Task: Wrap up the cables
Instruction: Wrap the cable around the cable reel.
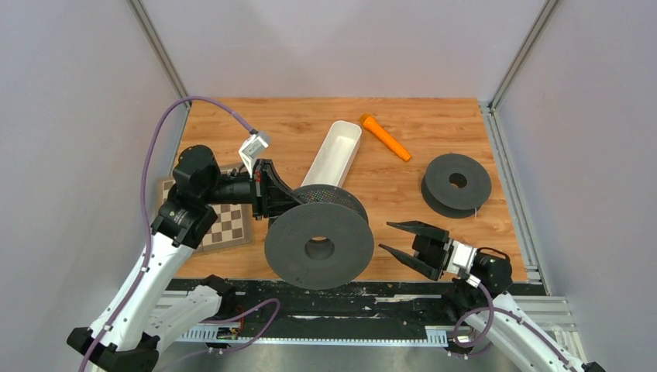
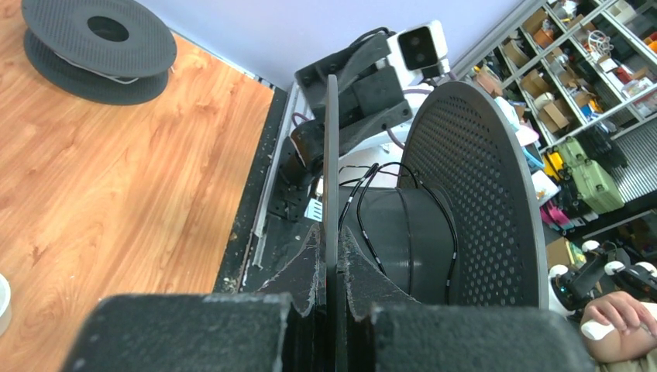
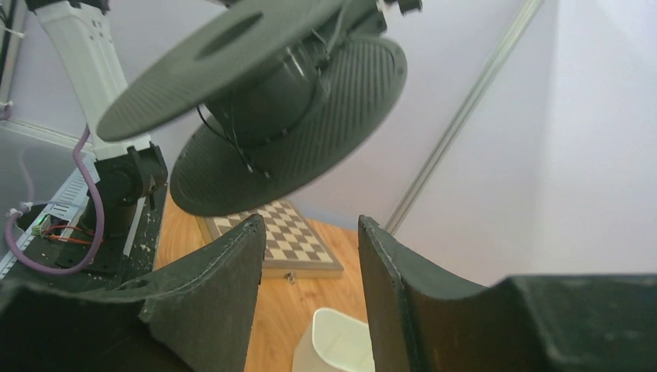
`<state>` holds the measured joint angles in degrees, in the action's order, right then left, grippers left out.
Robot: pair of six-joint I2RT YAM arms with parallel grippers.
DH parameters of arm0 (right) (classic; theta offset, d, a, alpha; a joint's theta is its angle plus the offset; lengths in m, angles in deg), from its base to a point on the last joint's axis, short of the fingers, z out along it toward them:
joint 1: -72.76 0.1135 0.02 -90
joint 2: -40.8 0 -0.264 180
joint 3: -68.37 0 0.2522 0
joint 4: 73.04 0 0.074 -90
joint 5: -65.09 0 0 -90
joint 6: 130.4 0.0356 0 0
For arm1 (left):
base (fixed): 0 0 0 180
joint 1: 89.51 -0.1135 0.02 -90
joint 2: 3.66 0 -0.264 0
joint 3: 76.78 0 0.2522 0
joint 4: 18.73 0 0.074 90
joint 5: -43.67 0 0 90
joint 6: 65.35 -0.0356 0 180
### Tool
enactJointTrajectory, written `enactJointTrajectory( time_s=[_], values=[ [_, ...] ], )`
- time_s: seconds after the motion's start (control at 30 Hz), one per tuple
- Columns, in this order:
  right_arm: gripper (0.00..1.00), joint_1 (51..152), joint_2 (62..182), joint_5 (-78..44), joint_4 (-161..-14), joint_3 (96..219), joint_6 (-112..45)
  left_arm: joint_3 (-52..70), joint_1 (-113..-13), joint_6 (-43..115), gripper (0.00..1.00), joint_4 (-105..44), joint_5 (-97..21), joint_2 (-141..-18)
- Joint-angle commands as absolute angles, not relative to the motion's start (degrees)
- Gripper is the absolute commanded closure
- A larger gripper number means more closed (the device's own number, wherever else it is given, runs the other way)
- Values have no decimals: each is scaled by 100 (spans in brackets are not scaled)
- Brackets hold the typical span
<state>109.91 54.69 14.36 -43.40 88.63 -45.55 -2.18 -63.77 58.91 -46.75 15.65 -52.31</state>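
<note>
Found the left jaws pressed together on the thin edge of one flange of the large black spool (image 1: 319,248), namely the flange farther from the arms' bases, with that edge running straight between the two fingers (image 2: 194,333) in the left wrist view. Saw the spool held up in the air and tilted, well above the front of the table (image 1: 387,194), its holed face turned toward the top camera. Traced the dark cable (image 2: 362,221), thin as thread, looped a few loose turns around the spool's hub (image 2: 411,232) between the two flanges. Picked out the same dark strands on the hub from the right wrist view. Found the right jaws spread wide and holding nothing, pointed at the large spool from its right side, near it but apart. Noted a smaller black spool (image 1: 457,184) lying flat well off to the right, with a whitish thread-like cable (image 1: 462,209) showing at its groove; could not tell how much of it was wound. Noted also a white tray (image 1: 337,151) behind the large spool, an orange carrot-shaped object (image 1: 385,137) just beside the tray's far end, and a chessboard (image 1: 225,225) partly under the left arm (image 1: 182,209).
</note>
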Motion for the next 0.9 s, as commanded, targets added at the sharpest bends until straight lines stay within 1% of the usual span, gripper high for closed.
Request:
enactJointTrajectory(
  time_s=[0.0,0.43,0.73,0.87],
  values=[
    [51,11206,5597,1782,-4298,9383,-4888,57,-6411,6172,100,-4236,1610,-5233],
    [54,11888,5966,1694,-4882,9754,-5724,-12,-6423,6355,100,-3975,1544,-5311],
    [56,12203,6379,1300,-4697,9894,-5914,-105,-6417,6441,100,-3878,1550,-5274],
    [62,12309,6494,1237,-4547,9925,-5921,-129,-6415,6474,100,-3856,1551,-5277]
  ],
)
